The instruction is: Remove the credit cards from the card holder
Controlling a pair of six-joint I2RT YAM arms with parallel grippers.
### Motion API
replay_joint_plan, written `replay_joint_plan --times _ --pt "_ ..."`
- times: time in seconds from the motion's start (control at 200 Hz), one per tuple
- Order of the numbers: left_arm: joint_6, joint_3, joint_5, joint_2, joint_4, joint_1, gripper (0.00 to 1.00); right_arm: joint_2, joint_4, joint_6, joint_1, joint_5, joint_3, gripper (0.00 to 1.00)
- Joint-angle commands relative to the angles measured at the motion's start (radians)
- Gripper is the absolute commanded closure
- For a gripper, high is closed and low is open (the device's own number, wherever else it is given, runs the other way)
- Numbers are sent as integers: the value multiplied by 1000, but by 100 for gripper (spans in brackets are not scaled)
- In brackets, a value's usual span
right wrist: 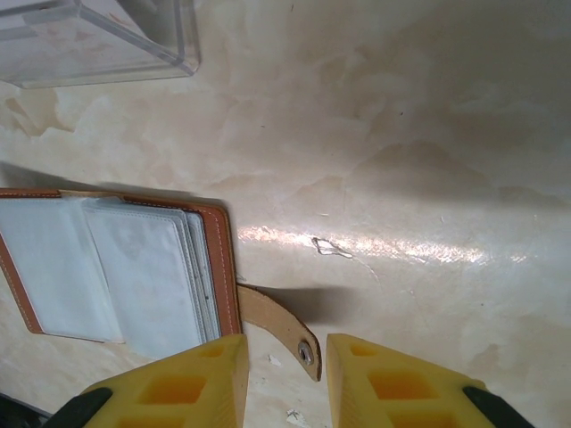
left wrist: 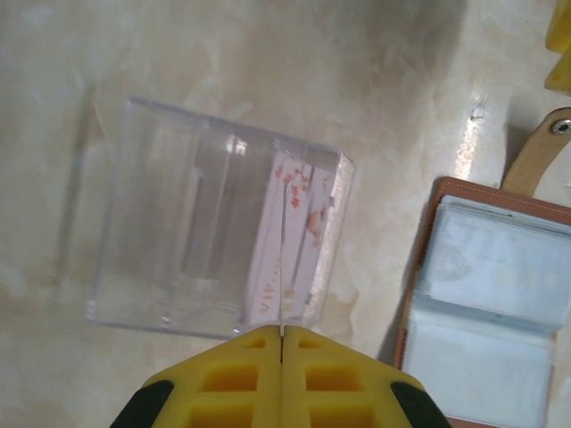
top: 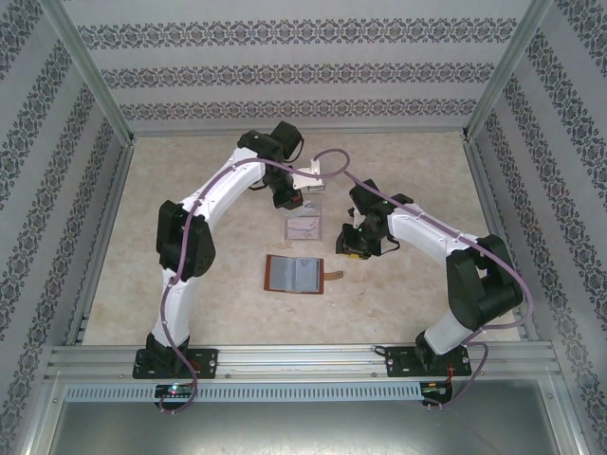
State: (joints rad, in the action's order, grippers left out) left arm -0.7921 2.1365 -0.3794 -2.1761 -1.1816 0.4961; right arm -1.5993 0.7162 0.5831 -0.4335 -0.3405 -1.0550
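We have the right hand [right wrist: 285, 349] over the snap tab [right wrist: 284, 325] of the card holder [right wrist: 116, 276], and the left hand [left wrist: 282, 346] at the clear rack [left wrist: 178, 223]
The card holder lies open on the tabletop [right wrist: 401, 134], long axis left to right, tab pointing at the nearer right hand, which is part open and empty. The left hand is pressed together on a thin pale edge, perhaps a card. Its wrist view shows a credit card [left wrist: 290, 232] standing in the rack; the right wrist view shows pale pockets, contents unclear
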Motion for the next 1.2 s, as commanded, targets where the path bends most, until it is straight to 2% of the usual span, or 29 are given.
replay_joint_plan --times 0.0,0.22,0.495,0.744,0.979,1.194 --pt "-114 128 -9 -73 -139 -4 100 32 25 0 6 19 20 69" --pt "-149 303 26 -194 -212 -2 100 36 12 17 7 20 40 69" --pt "-173 307 44 -233 -189 1 100 27 3 20 7 17 52 69" --pt "-182 306 26 -281 -237 20 100 16 -6 22 7 10 52 69" --pt "-172 306 74 -312 -260 34 100 15 -4 21 6 8 48 69" --pt "-139 308 138 -305 -220 35 87 11 2 24 -2 9 34 69"
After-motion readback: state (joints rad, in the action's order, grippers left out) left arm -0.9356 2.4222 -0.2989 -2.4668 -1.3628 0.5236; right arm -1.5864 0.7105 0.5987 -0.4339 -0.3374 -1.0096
